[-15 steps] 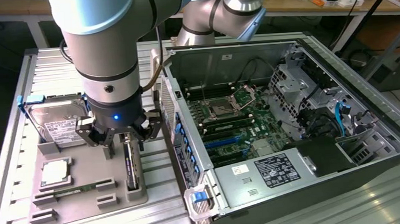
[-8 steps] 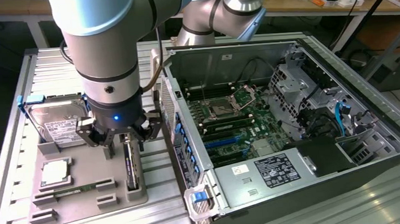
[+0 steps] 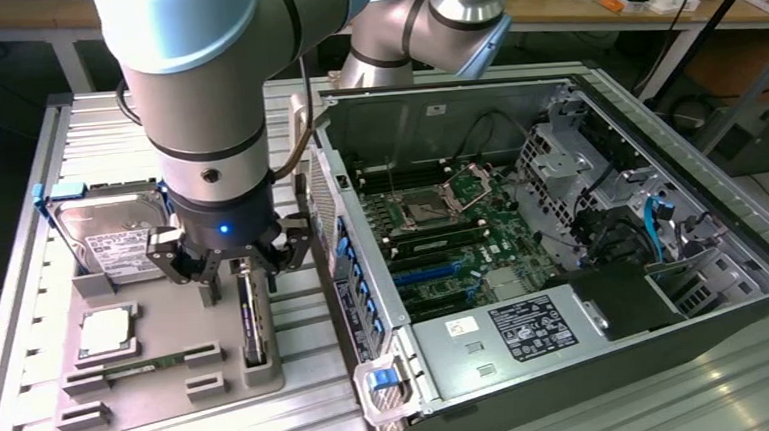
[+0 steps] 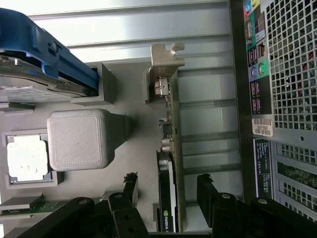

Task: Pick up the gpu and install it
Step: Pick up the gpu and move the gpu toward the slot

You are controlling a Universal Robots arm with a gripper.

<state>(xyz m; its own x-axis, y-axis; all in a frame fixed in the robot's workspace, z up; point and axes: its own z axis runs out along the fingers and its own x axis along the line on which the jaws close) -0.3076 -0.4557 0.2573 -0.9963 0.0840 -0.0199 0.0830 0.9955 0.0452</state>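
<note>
Gpu point(image 3: 250, 324) betw. cpu point(image 3: 104, 333) & PC case point(image 3: 610, 394)

The table point(image 3: 85, 124) is a silver metal surface built from parallel ribbed profiles. Two items rest directly on it.

1. Tray point(image 3: 177, 318): a flat grey fixture plate with raised blocks and recessed pockets. In the exterior view it sits at 8 o'clock of the picture centre, with bare ribbed table showing beyond it at 12 o'clock and 9 o'clock.
2. Computer case point(image 3: 419, 123): lies on its side with the side panel off, interior facing up. It stands at 3 o'clock of the tray, just beside it.
</note>
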